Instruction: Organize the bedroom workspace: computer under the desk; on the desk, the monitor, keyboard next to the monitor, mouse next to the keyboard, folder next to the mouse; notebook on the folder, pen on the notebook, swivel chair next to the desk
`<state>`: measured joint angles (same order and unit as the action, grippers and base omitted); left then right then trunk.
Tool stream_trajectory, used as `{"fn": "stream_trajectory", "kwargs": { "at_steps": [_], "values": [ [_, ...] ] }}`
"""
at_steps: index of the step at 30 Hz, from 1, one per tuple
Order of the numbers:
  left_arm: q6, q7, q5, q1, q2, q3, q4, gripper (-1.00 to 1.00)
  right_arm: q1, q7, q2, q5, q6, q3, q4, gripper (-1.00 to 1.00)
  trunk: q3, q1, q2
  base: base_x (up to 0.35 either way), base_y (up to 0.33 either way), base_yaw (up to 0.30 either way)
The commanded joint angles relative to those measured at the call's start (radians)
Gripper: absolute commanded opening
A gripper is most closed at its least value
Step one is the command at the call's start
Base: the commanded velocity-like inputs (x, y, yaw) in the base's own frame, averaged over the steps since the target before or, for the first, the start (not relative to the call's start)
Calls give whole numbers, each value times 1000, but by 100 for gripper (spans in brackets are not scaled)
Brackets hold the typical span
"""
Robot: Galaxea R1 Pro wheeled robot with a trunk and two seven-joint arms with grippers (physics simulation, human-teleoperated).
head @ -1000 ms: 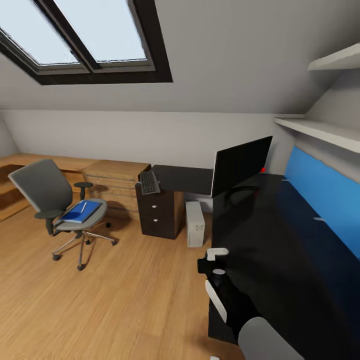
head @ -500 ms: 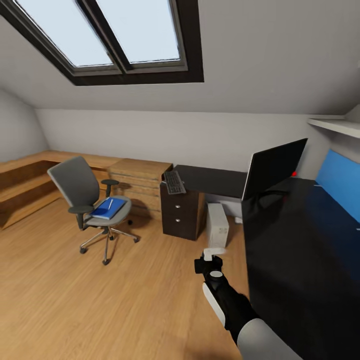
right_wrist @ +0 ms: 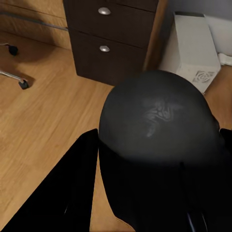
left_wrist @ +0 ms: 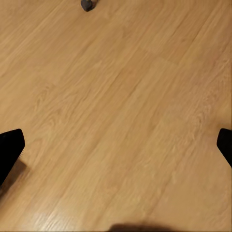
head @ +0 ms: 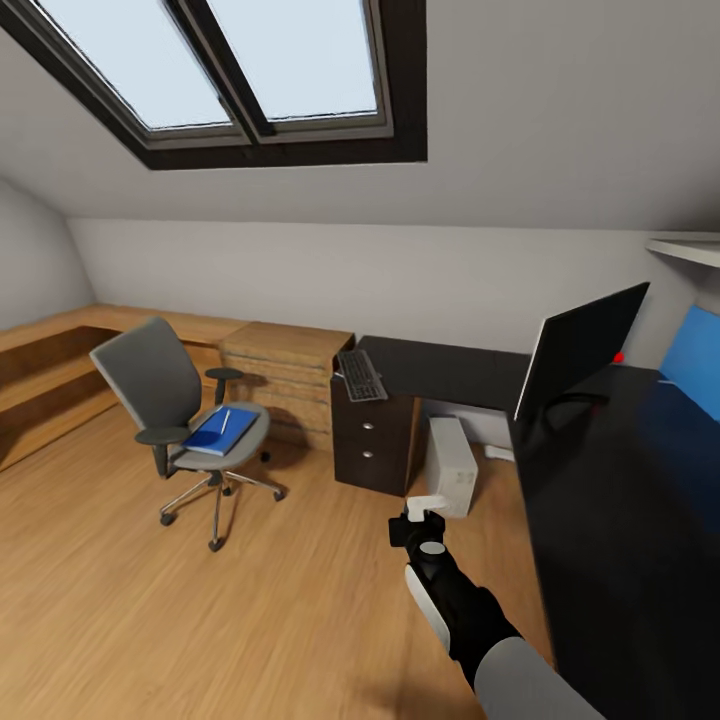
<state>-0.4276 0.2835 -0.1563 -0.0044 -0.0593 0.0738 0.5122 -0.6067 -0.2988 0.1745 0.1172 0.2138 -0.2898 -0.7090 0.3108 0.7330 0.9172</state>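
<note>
- Mouse [right_wrist: 157,121] sat clamped in your right gripper [right_wrist: 145,193]; the dark oval with a faint logo took up most of the right wrist view, black fingers [right_wrist: 72,183] either side of it; jaws closed on it, carried low over the floor, presumably for the trip to the desk
- Left gripper [left_wrist: 116,150]: two black tips at the far edges of the left wrist view, jaws wide apart, nothing between them but wood floor [left_wrist: 121,96]; free for the next pick
- Desk [head: 440,365] ran black along the wall and the right side; monitor [head: 580,345] stood on it at the corner, tilted, red dot at its lower corner; that item looked done
- Keyboard [head: 361,374] lay on the desk's left end above the drawer pedestal [head: 375,445], well apart from the monitor; judged it needs shifting closer
- Computer [head: 452,465] stood upright under the desk beside the pedestal; fine where it was
- Swivel chair [head: 185,415] stood out on the floor, apart from the desk; folder [head: 220,432] lay flat on its seat with the pen [head: 224,421] across it; notebook not made out
- Your next move: judged you need to reach the desk top and set the mouse down by the keyboard; keep the grip firm, the oval shell could slip
</note>
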Motion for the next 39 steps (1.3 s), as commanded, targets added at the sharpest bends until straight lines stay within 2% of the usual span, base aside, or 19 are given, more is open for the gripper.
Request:
{"fn": "stream_trajectory", "kwargs": {
  "at_steps": [1,31,39],
  "values": [
    [-4,6,-9,0,1,8,0,100,0,-5,0,12,2,-3,-1,-100,1,1,1,320,131,0],
    [-5,6,-9,0,1,8,0,100,0,-5,0,12,3,-2,-1,-100,1,1,1,320,131,0],
    [-5,6,-9,0,1,9,-1,100,6,-5,0,12,2,-3,-2,-100,-8,1,1,325,54,0]
  ]
}}
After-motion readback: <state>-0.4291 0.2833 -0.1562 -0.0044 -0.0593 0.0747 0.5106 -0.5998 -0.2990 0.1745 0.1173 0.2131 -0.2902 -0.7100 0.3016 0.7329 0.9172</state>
